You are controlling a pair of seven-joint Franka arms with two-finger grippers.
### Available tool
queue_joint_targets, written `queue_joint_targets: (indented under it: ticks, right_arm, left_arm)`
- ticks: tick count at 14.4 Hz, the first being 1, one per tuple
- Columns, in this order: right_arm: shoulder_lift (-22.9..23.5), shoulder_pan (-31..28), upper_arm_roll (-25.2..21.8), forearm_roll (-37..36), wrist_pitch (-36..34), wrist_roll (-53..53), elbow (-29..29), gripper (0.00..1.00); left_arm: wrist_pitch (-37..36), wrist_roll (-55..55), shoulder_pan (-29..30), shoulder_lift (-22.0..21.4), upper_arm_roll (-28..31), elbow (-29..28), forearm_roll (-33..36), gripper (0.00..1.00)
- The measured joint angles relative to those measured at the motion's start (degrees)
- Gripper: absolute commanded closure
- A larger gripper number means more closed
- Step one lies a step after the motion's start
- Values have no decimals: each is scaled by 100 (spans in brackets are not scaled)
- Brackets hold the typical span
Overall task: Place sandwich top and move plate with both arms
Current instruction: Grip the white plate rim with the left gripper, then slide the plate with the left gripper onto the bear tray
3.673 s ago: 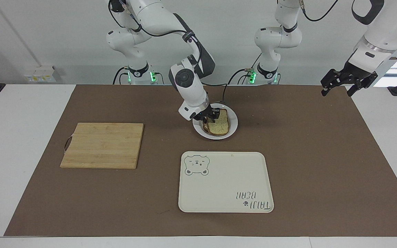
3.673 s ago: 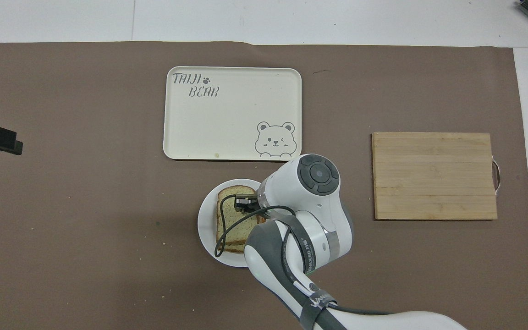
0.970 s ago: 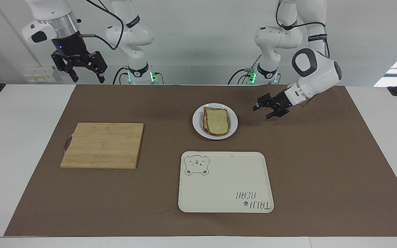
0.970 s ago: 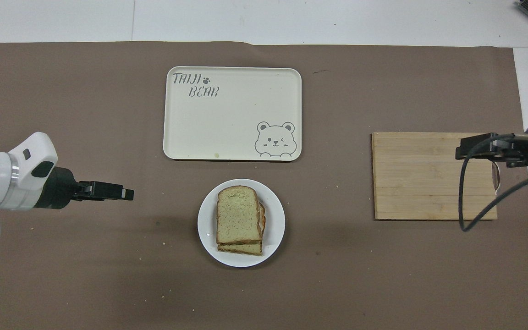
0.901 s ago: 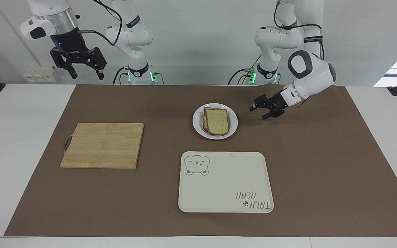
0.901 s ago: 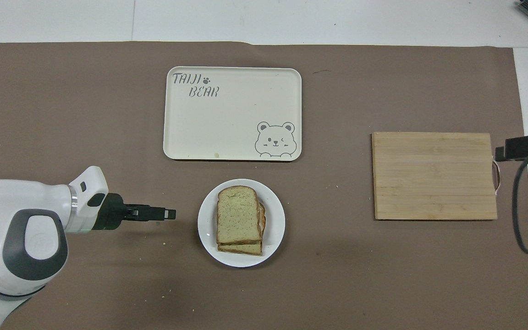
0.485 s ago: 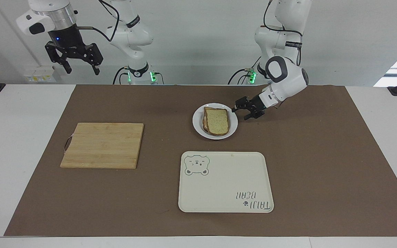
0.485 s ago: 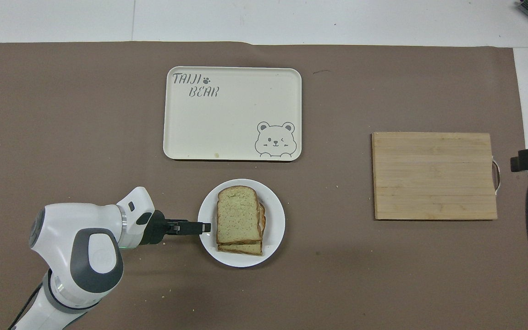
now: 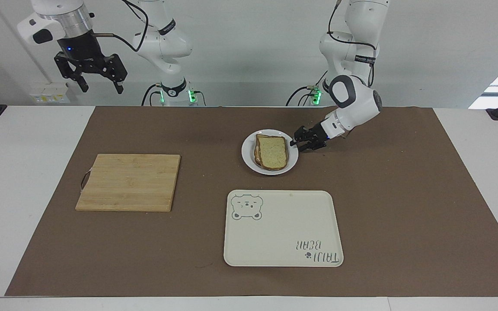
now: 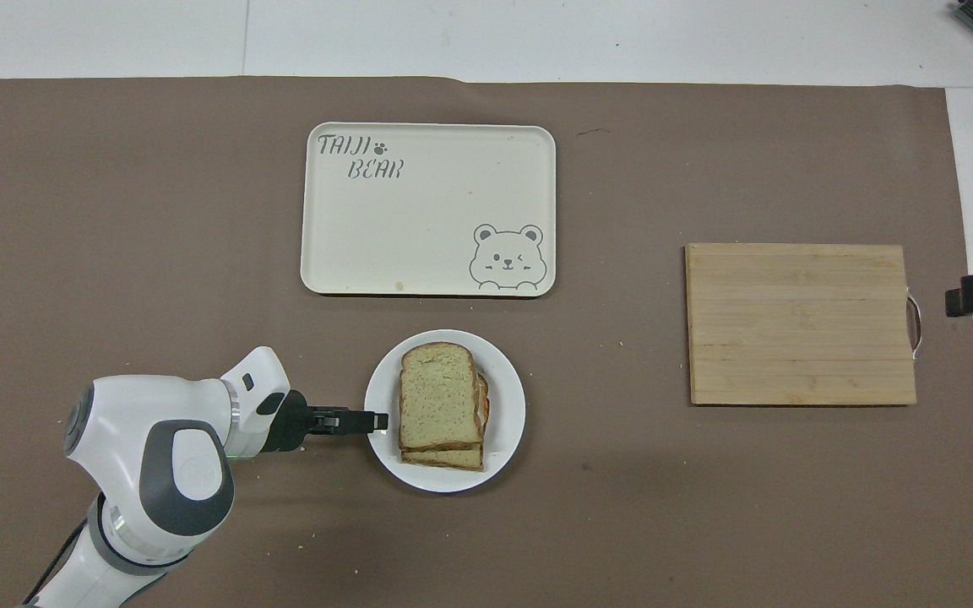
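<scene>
Currently the left gripper [image 9: 295, 144] sits low at the rim of the plate [image 9: 292, 162], on the edge toward the left arm's end of the table; its fingertips reach the rim, but whether they have closed on it or merely straddle it cannot be told from either view. Directly ahead of the fingertips, the sandwich top [image 9: 273, 152] lies flat on the plate over a lower slice, whose brown crust shows at the edges; in the overhead view the sandwich top [image 10: 438, 395] sits slightly askew on the stack. Farther from the robots than the left gripper and the plate lies a cream tray [image 9: 283, 255] with a bear drawing, apart from the plate. Well away from the left gripper, toward the right arm's end of the table, a wooden cutting board [image 9: 129, 182] rests on the brown mat [image 9: 404, 207]. The right gripper [image 9: 98, 86] waits raised high over the table's edge at that end, jaws spread wide, nothing between them.
</scene>
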Motion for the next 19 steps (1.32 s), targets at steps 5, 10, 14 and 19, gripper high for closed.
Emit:
queue_joint_targets:
  ticks: [5,10,14,19]
  right_arm:
    - [3,-1,-3,-1,-10,-18,-22,0]
    - [3,-1,-3,-7,-10,-59,-24,0]
    - [3,-1,-3,-7,-10,-60,-24,0]
    - [3,-1,-3,-7,-10,-62,-31,0]
  left_arm:
    - [166,260,-388,223,-8,-6,-692,100]
    - [116,261,-438,269,50,108,-937,100]
    - [-645,277,240,369,103,418,-936,100]
    - [-1580,269,1125,735,134,1193,-935,100]
